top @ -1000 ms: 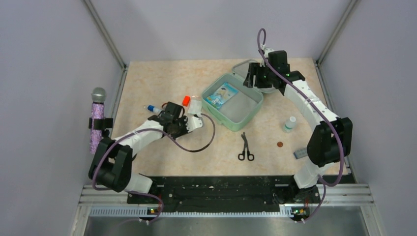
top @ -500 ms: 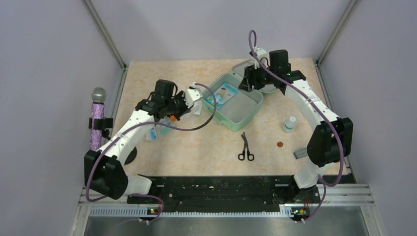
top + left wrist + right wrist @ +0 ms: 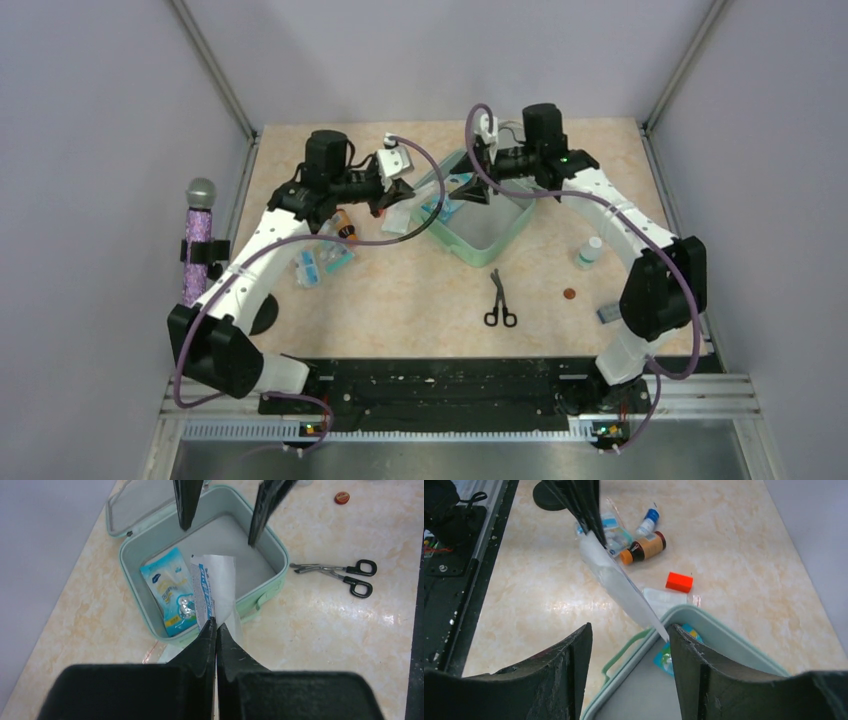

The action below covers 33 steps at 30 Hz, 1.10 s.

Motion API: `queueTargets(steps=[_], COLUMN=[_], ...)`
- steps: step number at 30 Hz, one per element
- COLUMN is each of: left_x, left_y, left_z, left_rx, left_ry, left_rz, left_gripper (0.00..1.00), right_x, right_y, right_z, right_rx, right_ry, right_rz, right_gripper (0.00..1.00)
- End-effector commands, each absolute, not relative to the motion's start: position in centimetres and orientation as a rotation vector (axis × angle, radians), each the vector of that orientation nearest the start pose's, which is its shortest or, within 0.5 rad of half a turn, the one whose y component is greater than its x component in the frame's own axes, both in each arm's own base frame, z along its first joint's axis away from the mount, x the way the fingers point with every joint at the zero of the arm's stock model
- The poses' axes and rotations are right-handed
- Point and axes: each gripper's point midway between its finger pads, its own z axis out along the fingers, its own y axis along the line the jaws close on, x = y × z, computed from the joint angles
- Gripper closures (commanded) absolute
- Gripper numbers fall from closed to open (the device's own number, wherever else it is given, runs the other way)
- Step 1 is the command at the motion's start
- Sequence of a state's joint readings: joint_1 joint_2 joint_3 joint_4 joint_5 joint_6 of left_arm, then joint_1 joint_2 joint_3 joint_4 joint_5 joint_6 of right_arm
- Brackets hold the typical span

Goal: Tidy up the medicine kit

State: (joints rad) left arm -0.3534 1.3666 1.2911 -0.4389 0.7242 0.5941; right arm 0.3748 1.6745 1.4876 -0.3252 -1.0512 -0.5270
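The medicine kit [image 3: 497, 243] is a mint-green box lying open at the table's middle back; its rim [image 3: 274, 540] and a blue sachet [image 3: 172, 592] inside it show in the left wrist view. My left gripper [image 3: 404, 194] is shut on a white packet with blue print [image 3: 216, 585], which hangs over the kit's left edge. My right gripper [image 3: 468, 190] hovers open over the kit's interior [image 3: 649, 690]. The packet's [image 3: 616, 582] far tip reaches just beside one of the right gripper's fingers [image 3: 701, 675].
Left of the kit lie a brown bottle [image 3: 645, 547], an orange block [image 3: 679, 581], a blue-capped tube [image 3: 649, 519] and blue packets [image 3: 320, 262]. Scissors [image 3: 500, 300], a small white bottle [image 3: 590, 250], a coin [image 3: 569, 294] and a small flat item [image 3: 608, 313] lie to the front right.
The left arm lifted the white packet off the table and carried it right, to the kit's edge. The right gripper swung left from the lid to above the box and narrowed slightly.
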Motion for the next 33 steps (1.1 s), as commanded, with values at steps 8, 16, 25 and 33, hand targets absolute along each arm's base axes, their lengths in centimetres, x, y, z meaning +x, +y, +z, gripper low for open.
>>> queueTargets(steps=[8, 16, 25, 33], left_x=[34.8, 36.8, 37.5, 35.6], left_y=[-25.7, -24.2, -19.7, -17.0], left_z=[32.6, 31.6, 29.3, 23.3], left_rx=[1.234, 1.127, 0.802, 0.565], left_ry=[1.331, 1.426, 1.716, 2.016], left_rz=[-0.712, -0.587, -0.474, -0.591], left_gripper=[1.0, 0.75, 0.37, 0.39], right_x=[34.6, 35.5, 40.3, 46.9], right_y=[34.7, 32.5, 26.3, 27.0], right_z=[29.8, 28.4, 25.4, 20.3], right_rx=[-1.484, -1.441, -1.527, -1.643], right_ry=[1.045, 1.165, 1.091, 0.867], right_rz=[0.925, 0.776, 0.227, -0.085], right_gripper=[0.58, 1.0, 0.98, 0.98])
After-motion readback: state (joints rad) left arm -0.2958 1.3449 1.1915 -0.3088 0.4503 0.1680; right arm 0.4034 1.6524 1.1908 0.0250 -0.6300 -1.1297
